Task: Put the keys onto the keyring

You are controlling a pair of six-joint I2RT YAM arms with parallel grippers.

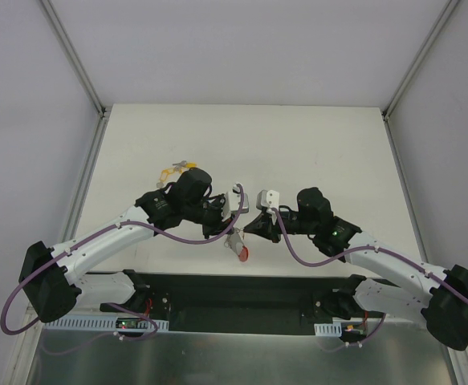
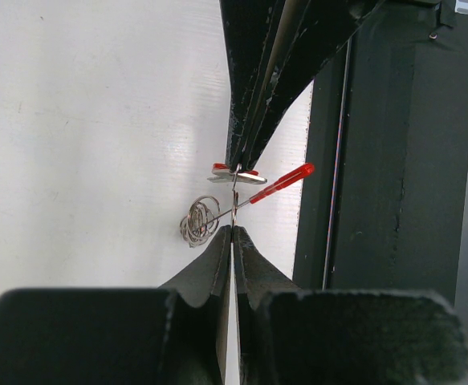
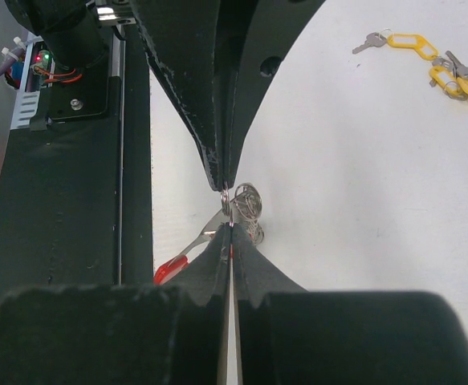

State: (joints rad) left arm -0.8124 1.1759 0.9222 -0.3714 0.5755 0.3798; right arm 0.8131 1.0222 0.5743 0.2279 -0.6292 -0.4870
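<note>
The keyring (image 1: 240, 249) hangs between my two grippers near the table's front edge, its red part pointing toward the arm bases. In the left wrist view its red end (image 2: 283, 182) sticks out right and its silvery coil (image 2: 199, 220) lies left. My left gripper (image 2: 232, 230) is shut on thin metal of the keyring. My right gripper (image 3: 230, 227) is shut on it from the opposite side, tip to tip with the left. The coil (image 3: 249, 201) and the red part (image 3: 172, 269) also show in the right wrist view. Keys on yellow tags (image 1: 177, 170) lie on the table behind the left arm.
The white table (image 1: 314, 144) has raised side rails. A black base plate (image 1: 242, 293) runs along the near edge, just beside the grippers. The yellow-tagged keys (image 3: 426, 60) lie well away from the right gripper.
</note>
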